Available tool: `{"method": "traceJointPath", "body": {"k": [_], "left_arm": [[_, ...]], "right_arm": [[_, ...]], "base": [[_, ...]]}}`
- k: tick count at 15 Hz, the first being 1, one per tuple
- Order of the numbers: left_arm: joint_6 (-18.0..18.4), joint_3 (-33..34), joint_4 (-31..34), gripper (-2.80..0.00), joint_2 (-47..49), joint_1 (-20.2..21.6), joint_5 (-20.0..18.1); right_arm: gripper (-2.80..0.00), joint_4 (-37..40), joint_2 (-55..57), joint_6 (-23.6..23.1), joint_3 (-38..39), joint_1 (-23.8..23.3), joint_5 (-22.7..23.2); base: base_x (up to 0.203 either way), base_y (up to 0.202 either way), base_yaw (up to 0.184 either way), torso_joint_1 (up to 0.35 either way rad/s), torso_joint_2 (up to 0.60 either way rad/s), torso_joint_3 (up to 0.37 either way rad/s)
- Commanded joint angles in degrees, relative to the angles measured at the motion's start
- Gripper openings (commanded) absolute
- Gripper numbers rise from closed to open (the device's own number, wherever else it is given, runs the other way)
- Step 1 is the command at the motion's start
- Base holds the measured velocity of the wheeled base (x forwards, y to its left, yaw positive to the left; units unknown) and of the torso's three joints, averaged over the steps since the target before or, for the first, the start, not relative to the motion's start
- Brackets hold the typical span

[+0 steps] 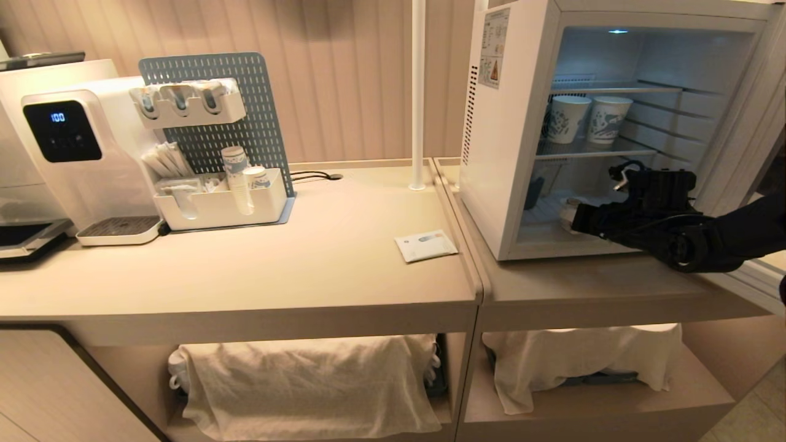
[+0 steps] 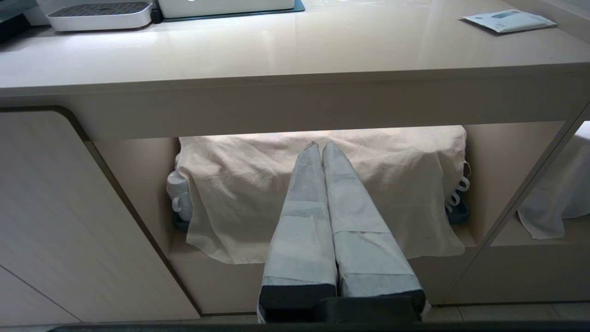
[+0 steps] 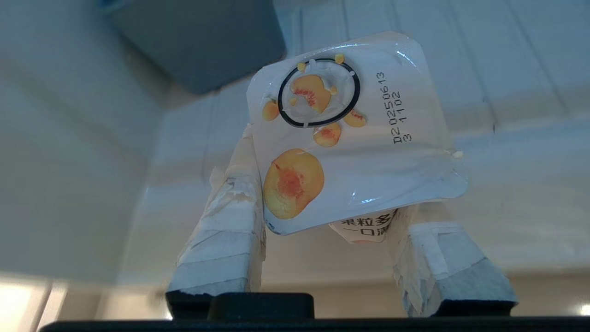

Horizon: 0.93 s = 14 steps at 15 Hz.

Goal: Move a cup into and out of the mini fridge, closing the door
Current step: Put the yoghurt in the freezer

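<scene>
Nearest, lower centre of the left wrist view, left gripper (image 2: pixel 321 146) hangs w/ fingers pressed together, aimed at a cloth (image 2: pixel 405 184) under the counter (image 2: pixel 276 50). Mid right of the head view, right gripper (image 1: pixel 574 221) reaches into the mini fridge (image 1: pixel 497 153), bottom level, fingers clamped on the cup (image 3: pixel 350 133); cup's lid faces the wrist cam. Behind, two paper cups (image 1: pixel 586 120) sit on the middle wire shelf. Far right edge: door (image 1: pixel 752 123) stands open.
</scene>
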Motion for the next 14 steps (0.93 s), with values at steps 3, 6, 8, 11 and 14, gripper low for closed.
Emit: {"method": "traceJointPath", "body": {"k": [3,6,8,11,14], "left_arm": [[0.0,0.0,0.0,-2.8,0.0,0.0,0.0],[0.0,0.0,0.0,-2.8,0.0,0.0,0.0],[0.0,0.0,0.0,-2.8,0.0,0.0,0.0],[0.0,0.0,0.0,-2.8,0.0,0.0,0.0],[0.0,0.0,0.0,-2.8,0.0,0.0,0.0]], "right_arm": [[-2.8,-0.2,3.0,-0.1,-3.4,0.0,0.2],[-2.8,0.0,4.1,-0.5,-4.3,-0.1,0.0],[-2.8,-0.1,3.8,-1.0,-4.3,-0.2,-0.1],[-2.8,0.1,3.1,-1.6,-3.6,-0.7,0.0],[-2.8,-0.4,2.3,-1.6,-3.3,-0.9,-0.1]], "base": [[0.0,0.0,0.0,0.0,0.0,0.0],[0.0,0.0,0.0,0.0,0.0,0.0],[0.0,0.0,0.0,0.0,0.0,0.0],[0.0,0.0,0.0,0.0,0.0,0.0],[0.0,0.0,0.0,0.0,0.0,0.0]]}}
